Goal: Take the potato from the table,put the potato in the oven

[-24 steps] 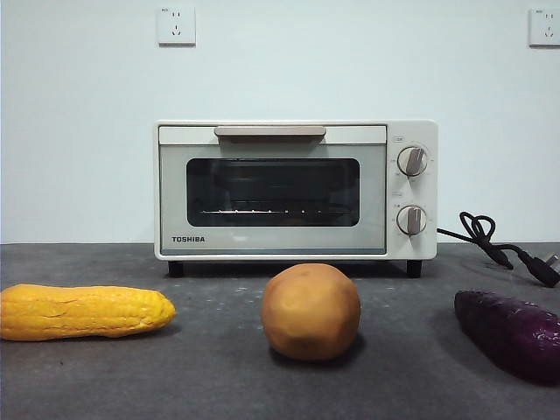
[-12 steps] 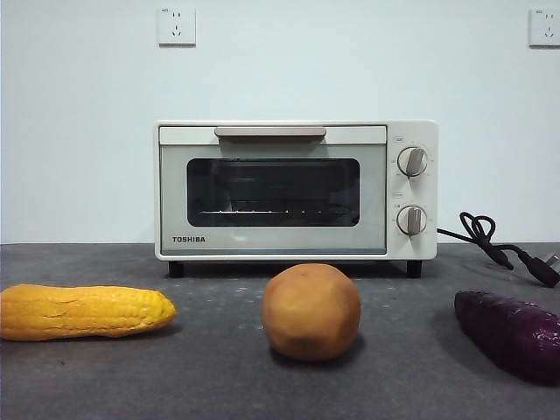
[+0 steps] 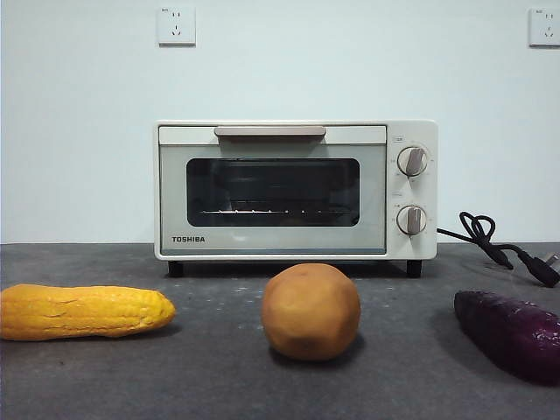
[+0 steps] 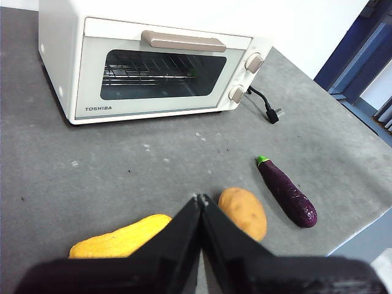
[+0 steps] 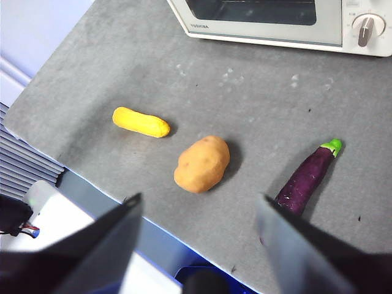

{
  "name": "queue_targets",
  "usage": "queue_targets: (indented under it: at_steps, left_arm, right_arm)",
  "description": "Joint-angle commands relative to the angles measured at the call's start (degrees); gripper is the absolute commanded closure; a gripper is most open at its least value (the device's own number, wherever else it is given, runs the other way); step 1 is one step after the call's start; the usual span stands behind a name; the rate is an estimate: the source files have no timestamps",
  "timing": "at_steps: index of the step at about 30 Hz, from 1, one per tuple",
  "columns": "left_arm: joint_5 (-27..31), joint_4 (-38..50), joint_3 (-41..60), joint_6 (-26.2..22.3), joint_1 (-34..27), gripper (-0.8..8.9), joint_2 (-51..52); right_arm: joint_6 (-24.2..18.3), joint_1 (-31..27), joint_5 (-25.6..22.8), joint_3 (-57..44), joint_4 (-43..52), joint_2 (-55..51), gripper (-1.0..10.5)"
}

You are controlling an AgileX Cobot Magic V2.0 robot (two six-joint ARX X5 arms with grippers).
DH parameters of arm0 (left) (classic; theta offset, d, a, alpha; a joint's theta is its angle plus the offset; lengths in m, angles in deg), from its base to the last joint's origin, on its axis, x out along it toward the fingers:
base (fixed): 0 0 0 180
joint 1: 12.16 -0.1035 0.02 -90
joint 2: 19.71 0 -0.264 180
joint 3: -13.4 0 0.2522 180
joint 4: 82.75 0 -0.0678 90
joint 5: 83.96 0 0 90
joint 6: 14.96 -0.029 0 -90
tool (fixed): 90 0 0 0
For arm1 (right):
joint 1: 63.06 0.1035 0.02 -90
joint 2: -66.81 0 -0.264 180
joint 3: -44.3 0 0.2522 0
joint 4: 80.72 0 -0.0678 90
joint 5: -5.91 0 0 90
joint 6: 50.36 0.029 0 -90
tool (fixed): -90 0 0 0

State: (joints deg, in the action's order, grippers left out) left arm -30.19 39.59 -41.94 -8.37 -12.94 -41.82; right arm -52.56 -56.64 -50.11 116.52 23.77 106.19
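The potato [image 3: 311,311] sat untouched on the dark grey table [image 3: 219,376], in front of the cream oven [image 3: 296,190], whose glass door was closed. From the potato, the yellow corn cob [image 3: 85,311] lay at nine o'clock, the purple eggplant [image 3: 510,332] at three o'clock and the oven at twelve o'clock, each apart from it. My left gripper [image 4: 201,202] hung above the table with its jaws pressed together, gripping nothing. My right gripper [image 5: 199,205] hovered high and short of the potato, jaws spread wide and empty. Neither touched anything.
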Motion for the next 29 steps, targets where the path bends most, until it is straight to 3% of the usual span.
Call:
queue_targets:
  at_steps: [1, 7, 13, 20, 29]
  left_arm:
    - [-0.2, 1.9, 0.0, -0.8, 0.2, 8.21, 0.1]
    - [-0.2, 8.1, -0.8, -0.2, 0.8, 8.21, -3.4]
    - [-0.6, 17.1, -3.3, -0.2, 3.5, 8.21, -13.4]
    - [1.2, 27.2, -10.8, -0.5, 9.4, 8.21, -32.4]
    - [7.8, 30.6, -26.7, -5.0, 15.6, 8.21, -56.5]
  right_arm:
    - [1.3, 0.1, 0.2, 0.0, 0.2, 0.5, 2.2]
    - [1.8, 0.1, 0.2, 0.0, -0.1, 1.4, 2.2]
    - [2.2, 0.2, 0.5, 0.0, -0.1, 2.4, 2.2]
    - [2.4, 0.2, 0.5, 0.0, -0.2, 3.6, 2.2]
    - [2.8, 0.2, 0.4, 0.0, -0.3, 4.2, 2.2]
